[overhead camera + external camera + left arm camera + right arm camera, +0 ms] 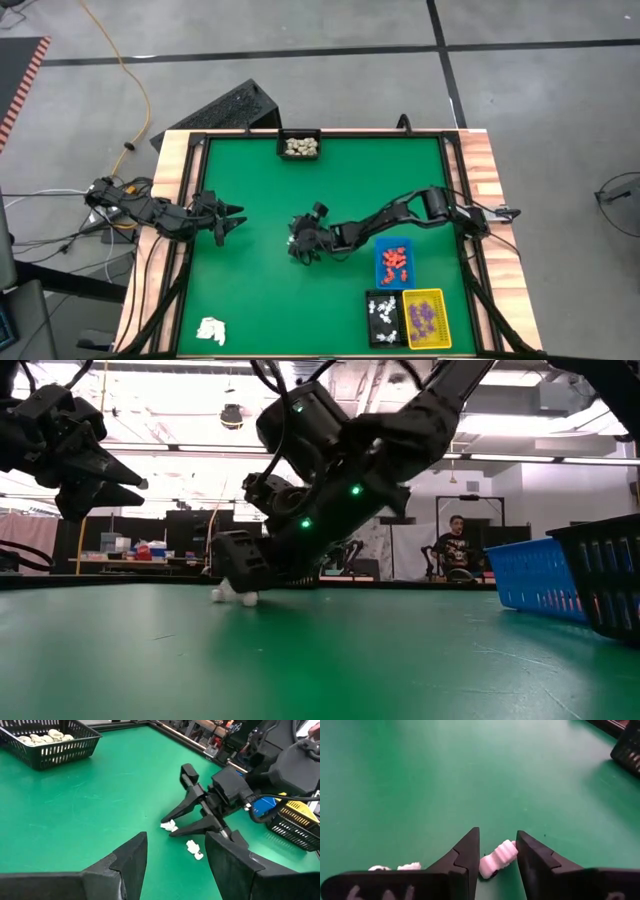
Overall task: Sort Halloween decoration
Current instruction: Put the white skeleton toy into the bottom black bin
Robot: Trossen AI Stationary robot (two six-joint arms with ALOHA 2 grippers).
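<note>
Between the right gripper's (497, 865) jaws, down at the counter (260, 290), lies a small white figurine (497, 857). The jaws stand part open on either side of it and do not clearly press it yet. Its ribbed long axis runs slantwise across the gap rather than along the fingers, so a straight closing should catch it nearer end to end. A second white figurine (195, 849) lies just beside the same jaws on the outside, so it could be nudged as they close.

That gripper sits in mid-counter, well nearer both white pieces than the left gripper (222, 218), which hovers above the counter over by the left edge with its jaws spread and empty.

Outward from there, the sorted pieces sit to the right and near: orange-red ones in the blue tray (380, 272), white ones in the black tray (371, 322), purple ones in the yellow tray (443, 325). Cream pieces fill the far black basket (299, 135). I judge the white pair belongs in the black tray.
</note>
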